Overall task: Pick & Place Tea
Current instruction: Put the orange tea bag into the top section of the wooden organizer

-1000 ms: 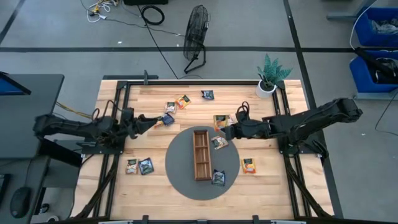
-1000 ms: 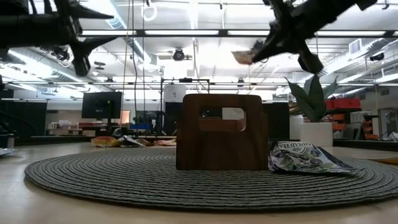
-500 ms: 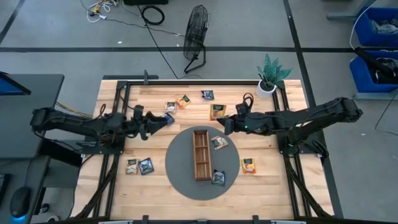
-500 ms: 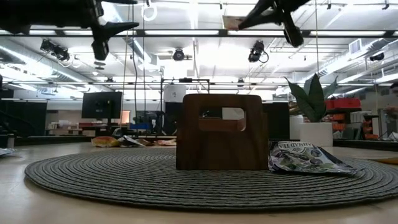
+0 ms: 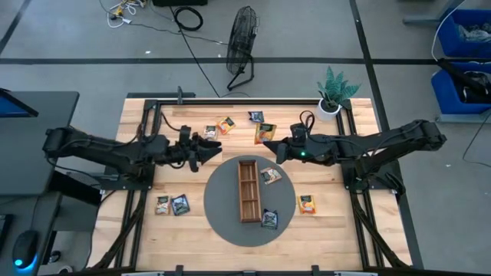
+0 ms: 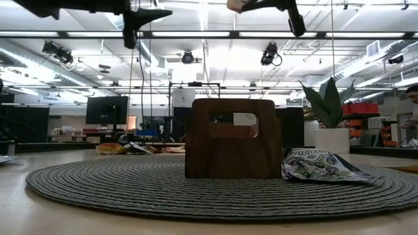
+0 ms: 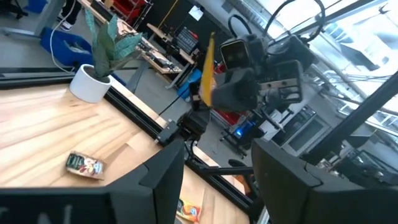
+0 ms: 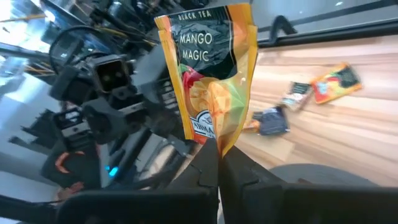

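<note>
My right gripper (image 5: 273,146) is shut on an orange "Mango Magic" tea sachet (image 8: 211,81), high over the far part of the round grey mat (image 5: 222,222). The sachet also shows in the high view (image 5: 263,133) and at the low view's top edge (image 6: 238,5). My left gripper (image 5: 209,150) is open and empty, facing the right one across the wooden divided tray (image 5: 248,189). In the left wrist view the gripper (image 7: 221,186) looks at the sachet edge-on (image 7: 208,68). Other sachets lie flat on the table (image 5: 225,124) and on the mat (image 5: 270,175). My right gripper pinches the orange sachet's bottom edge (image 8: 219,142) between its two fingers (image 8: 205,167). The fingers come level from the table's right side. The sachet is lifted clear and sticks out past the fingertips, flat and unbent.
A potted plant (image 5: 331,96) stands at the far right corner. Loose sachets lie at the far side (image 5: 256,116) (image 5: 209,132), near left (image 5: 172,204), near right (image 5: 307,203) and on the mat's near edge (image 5: 269,219). The tray's end wall (image 6: 232,138) faces the low camera.
My right gripper has risen and moved toward the table's left and far edge, carrying the orange sachet higher. My left gripper has risen too and moved toward the table's right, closing in on the right gripper.
</note>
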Action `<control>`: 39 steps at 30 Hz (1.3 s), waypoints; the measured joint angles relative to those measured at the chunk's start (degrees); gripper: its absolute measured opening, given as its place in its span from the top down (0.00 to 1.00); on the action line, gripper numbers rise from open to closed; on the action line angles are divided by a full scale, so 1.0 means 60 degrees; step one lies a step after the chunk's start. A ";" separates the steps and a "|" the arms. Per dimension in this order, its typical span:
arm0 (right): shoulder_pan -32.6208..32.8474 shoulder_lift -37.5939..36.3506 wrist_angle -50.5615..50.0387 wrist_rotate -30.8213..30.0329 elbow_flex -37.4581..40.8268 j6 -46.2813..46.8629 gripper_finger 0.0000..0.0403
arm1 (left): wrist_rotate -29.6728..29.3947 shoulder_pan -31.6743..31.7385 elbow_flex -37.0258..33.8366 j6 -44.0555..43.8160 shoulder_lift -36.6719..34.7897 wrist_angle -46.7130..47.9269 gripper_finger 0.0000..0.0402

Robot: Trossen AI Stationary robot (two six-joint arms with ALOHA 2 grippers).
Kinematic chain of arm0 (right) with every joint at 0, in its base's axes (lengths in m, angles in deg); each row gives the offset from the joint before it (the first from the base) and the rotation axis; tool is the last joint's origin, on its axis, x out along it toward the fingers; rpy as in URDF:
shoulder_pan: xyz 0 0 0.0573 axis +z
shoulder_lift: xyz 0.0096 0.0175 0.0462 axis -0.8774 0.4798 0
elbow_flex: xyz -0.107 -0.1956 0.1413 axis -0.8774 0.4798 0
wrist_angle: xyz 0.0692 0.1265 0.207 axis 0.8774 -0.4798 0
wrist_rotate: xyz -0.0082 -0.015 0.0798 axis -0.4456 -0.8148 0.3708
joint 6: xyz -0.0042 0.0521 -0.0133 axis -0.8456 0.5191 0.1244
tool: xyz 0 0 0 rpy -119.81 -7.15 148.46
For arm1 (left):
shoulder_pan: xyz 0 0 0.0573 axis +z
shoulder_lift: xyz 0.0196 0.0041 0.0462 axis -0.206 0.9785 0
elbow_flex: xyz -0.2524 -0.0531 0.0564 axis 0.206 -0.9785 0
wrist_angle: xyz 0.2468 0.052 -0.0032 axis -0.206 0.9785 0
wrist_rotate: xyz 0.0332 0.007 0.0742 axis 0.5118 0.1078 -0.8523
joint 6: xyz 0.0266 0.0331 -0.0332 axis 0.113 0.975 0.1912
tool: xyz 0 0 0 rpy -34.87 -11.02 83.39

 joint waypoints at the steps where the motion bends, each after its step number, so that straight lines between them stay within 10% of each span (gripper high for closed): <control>1: 0.0000 0.0031 0.0071 0.0042 -0.0002 0.0000 1.00 | 0.0000 0.0050 0.0113 0.0000 0.0153 0.0009 0.52; 39: 0.0004 0.1148 0.0941 0.0789 -0.0734 -0.0431 1.00 | 0.1723 0.0844 0.2316 -0.0036 0.2986 -0.0225 0.63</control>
